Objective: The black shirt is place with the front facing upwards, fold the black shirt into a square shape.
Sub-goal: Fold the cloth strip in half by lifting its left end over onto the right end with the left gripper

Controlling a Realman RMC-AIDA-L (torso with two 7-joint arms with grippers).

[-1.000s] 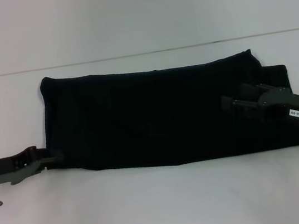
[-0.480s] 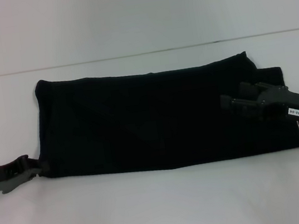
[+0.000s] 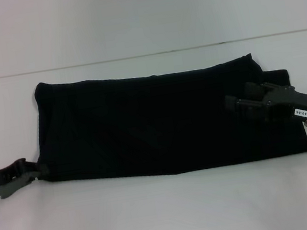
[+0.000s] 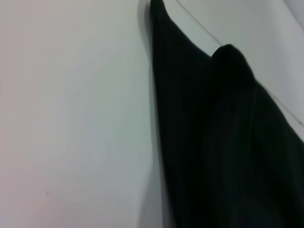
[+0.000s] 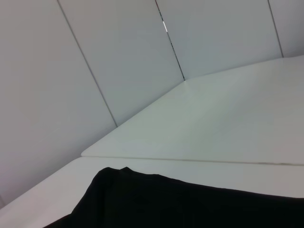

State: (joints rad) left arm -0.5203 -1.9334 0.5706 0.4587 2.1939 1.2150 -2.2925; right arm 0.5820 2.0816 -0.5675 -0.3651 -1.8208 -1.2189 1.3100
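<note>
Left pincer [image 3: 33, 171] at black shirt [image 3: 149, 121] near-left corner, grip unclear; right pincer [image 3: 243, 101] parted over right end.

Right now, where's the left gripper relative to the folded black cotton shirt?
In the head view, the left gripper sits low on the white table, at the near-left corner of the black shirt.

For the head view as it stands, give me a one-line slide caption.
Black shirt folded into a long band on the white table; left gripper at its left end, right gripper above its right.
</note>
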